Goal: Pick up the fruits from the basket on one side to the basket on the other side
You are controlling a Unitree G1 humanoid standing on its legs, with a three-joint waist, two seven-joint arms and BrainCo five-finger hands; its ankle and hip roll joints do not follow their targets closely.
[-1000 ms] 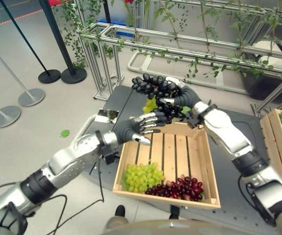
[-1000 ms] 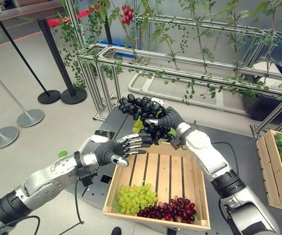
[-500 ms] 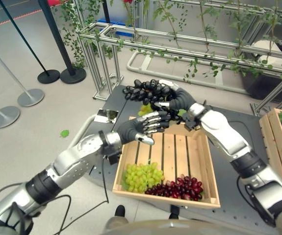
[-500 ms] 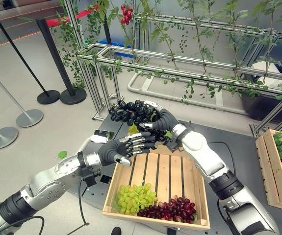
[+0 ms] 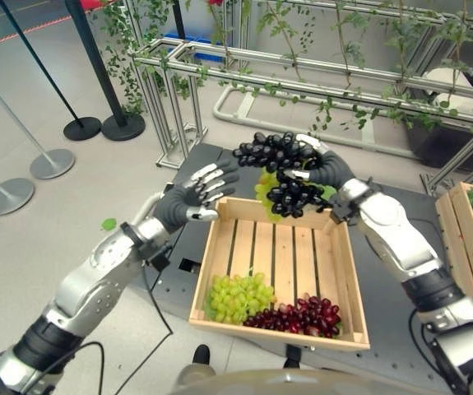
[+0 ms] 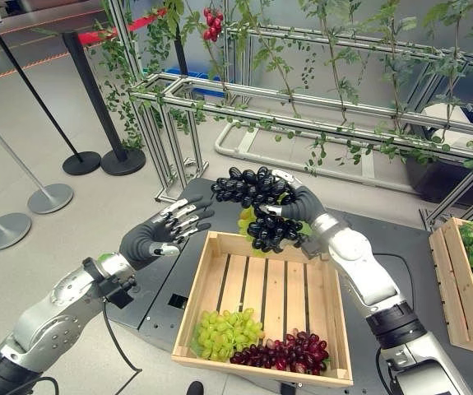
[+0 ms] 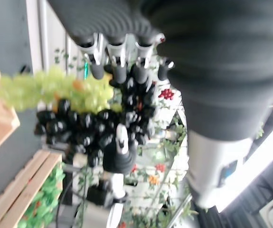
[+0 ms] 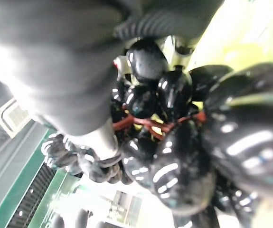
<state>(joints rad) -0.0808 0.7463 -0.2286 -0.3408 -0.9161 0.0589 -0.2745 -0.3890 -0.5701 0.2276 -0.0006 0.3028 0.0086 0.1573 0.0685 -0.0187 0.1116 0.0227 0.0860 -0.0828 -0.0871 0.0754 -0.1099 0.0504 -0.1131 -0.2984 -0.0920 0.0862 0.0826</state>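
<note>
My right hand (image 5: 325,169) is shut on a bunch of black grapes (image 5: 279,151), which hangs above the far edge of the wooden basket (image 5: 206,276). In the right wrist view the black grapes (image 8: 174,133) sit tight against the palm. A small cluster of green grapes (image 5: 264,187) hangs with the bunch. My left hand (image 5: 188,196) is open, fingers straight, just left of the basket's far left corner and apart from the bunch. Inside the basket's near end lie green grapes (image 5: 238,296) and red grapes (image 5: 299,315).
A second wooden basket (image 5: 452,239) with green leaves and some red fruit stands at the right edge of the dark platform (image 5: 384,329). A metal trellis (image 5: 220,58) with vines runs behind. Stanchion posts (image 5: 104,82) stand on the floor at the left.
My left hand has drawn back from under the bunch to the left. My right hand has carried the black grapes a little to the right, over the basket's far edge.
</note>
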